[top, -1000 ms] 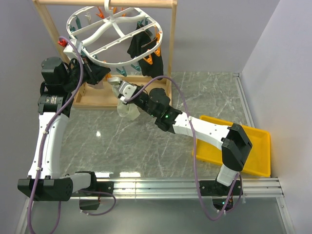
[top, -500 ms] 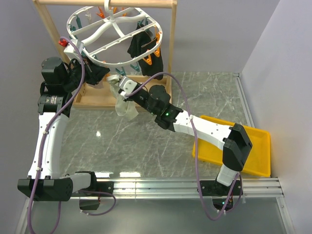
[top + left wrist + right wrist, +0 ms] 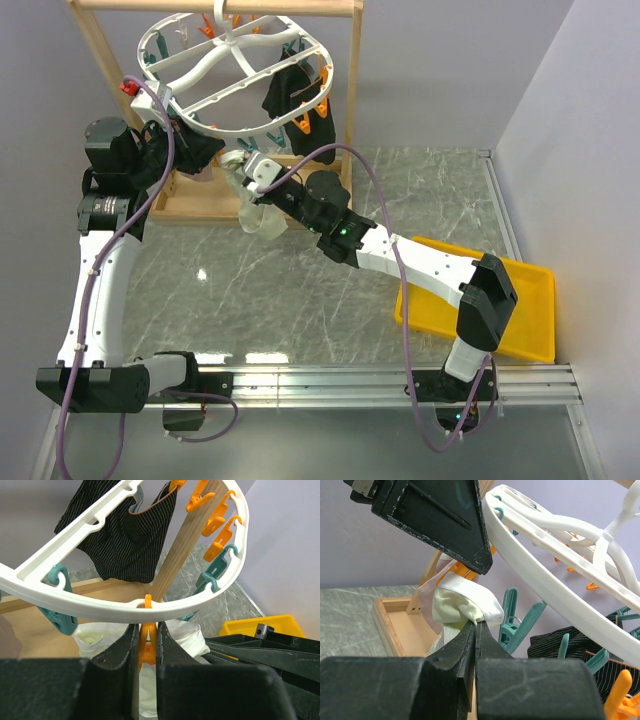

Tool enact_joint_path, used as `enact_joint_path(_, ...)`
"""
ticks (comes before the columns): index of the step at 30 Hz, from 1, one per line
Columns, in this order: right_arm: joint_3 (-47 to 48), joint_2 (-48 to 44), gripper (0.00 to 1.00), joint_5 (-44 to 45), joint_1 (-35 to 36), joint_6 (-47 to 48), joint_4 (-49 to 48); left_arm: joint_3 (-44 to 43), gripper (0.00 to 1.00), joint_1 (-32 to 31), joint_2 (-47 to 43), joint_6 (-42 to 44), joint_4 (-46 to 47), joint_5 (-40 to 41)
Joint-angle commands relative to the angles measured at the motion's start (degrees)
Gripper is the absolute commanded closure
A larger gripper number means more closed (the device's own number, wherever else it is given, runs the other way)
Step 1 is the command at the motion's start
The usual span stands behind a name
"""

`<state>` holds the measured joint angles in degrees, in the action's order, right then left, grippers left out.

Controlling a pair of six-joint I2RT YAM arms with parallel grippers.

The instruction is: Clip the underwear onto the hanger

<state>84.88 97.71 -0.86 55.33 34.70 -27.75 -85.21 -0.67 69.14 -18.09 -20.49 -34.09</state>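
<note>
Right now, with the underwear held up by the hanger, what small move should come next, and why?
Probably nudge the right fingers up so the pinched edge of the underwear enters the orange clip. The left fingers squeeze that clip on the hanger rim, and the fabric seems to sit just under it.

underwear [image 3: 256, 214] below clip [image 3: 146, 647] on hanger [image 3: 205, 66] front rim | tray [image 3: 527, 302] right of both
</note>
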Motion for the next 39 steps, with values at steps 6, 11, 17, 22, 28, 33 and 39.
enact_joint_path(6, 3.62, -1.47, 1.0, 0.6, -0.4, -0.77, -1.17, -1.89, 0.83, -0.04, -1.29, 0.6, -5.26, -0.98)
enact_joint_path(11, 3.71, -1.38, 1.0, 0.42, -0.4, -0.6, -1.17, -2.33, 0.77, -0.04, -1.38, 0.42, -5.52, -0.81)
enact_joint_path(17, 4.15, -1.03, 1.0, 0.25, -0.4, -0.68, -1.08, -3.21, 0.68, -0.12, -1.12, -0.19, -5.7, -0.54)
enact_joint_path(22, 4.24, -0.94, 1.0, 0.25, -0.4, -0.68, -0.91, -3.21, 0.65, -0.12, -1.03, -0.9, -5.17, -0.54)
enact_joint_path(28, 4.5, -0.77, 1.0, 0.07, -0.4, -0.68, -1.08, -3.47, 0.48, -0.12, -1.29, -2.04, -4.12, -0.01)
enact_joint_path(33, 3.89, -0.94, 1.0, -1.07, -0.31, -1.73, -0.38, -3.03, 0.34, -0.04, -1.82, -2.39, -3.68, 0.16)
enact_joint_path(39, 2.75, -0.94, 1.0, -1.77, -0.22, -3.14, 0.5, -1.89, 0.19, 0.05, -3.49, -3.44, -2.19, 0.34)
